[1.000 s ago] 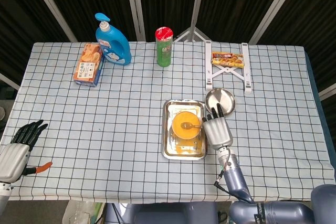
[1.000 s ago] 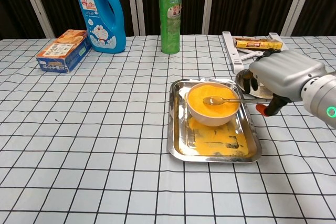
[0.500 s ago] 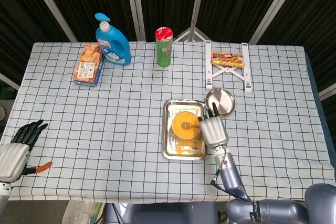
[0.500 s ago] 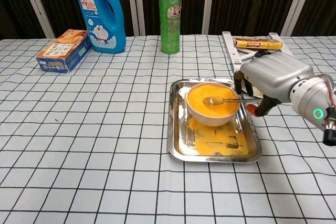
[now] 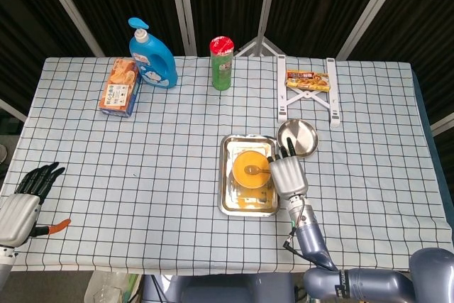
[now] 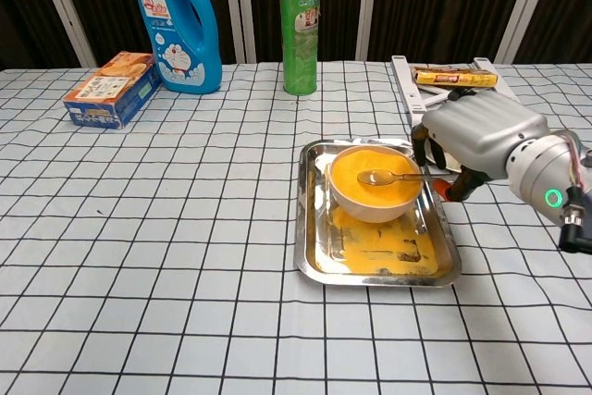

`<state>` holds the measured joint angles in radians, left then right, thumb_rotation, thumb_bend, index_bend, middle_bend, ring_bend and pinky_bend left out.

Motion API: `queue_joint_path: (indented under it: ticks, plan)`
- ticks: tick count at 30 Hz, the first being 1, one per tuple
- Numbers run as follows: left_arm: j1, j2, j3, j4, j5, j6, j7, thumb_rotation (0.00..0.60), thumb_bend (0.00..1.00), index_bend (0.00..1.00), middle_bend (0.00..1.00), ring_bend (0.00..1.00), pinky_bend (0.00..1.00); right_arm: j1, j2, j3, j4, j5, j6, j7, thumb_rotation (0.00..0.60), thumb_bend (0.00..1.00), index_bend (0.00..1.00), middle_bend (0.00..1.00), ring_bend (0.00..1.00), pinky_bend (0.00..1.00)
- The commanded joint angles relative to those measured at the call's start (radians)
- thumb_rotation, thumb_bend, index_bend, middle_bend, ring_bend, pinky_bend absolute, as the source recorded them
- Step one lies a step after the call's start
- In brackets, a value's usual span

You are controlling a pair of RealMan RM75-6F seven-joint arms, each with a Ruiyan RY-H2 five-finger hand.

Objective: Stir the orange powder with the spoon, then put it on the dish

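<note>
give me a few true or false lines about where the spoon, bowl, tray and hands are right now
1. The right hand is open around the handle of the spoon, with its tip over the orange powder. True.
2. The bowl stands on the bare tablecloth. False: it sits in the metal tray.
3. The left hand grips the blue bottle. False: it holds nothing near the table's front left edge; the blue bottle stands at the back.
4. Orange powder is spilled in the tray. True.
5. The spoon lies on the round dish. False: the dish holds nothing.
</note>
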<state>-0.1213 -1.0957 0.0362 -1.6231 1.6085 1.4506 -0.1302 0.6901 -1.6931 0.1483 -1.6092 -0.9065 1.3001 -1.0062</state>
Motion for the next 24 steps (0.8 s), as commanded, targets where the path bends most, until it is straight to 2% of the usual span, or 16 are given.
queue_joint_path:
  ticks: [1,6,24]
  plan:
    - [0.0,0.0,0.0,0.0,0.0,0.0,0.001,0.6,0.0,0.0,0.0,0.0,0.0,0.0,-0.001,-0.001,0.001,-0.001,0.0,0.0,0.6,0.46,0.46,0.47,0.21,0.0]
    - [0.0,0.0,0.0,0.0,0.0,-0.001,0.001,0.6,0.0,0.0,0.0,0.0,0.0,0.0,-0.003,-0.001,0.005,-0.001,-0.001,-0.001,0.6,0.47,0.5,0.48,0.21,0.0]
    - [-0.001,0.001,0.0,-0.001,-0.001,-0.001,-0.001,0.6,0.0,0.0,0.0,0.0,0.0,0.002,-0.013,0.005,0.015,0.014,-0.002,-0.008,0.6,0.47,0.5,0.49,0.21,0.0]
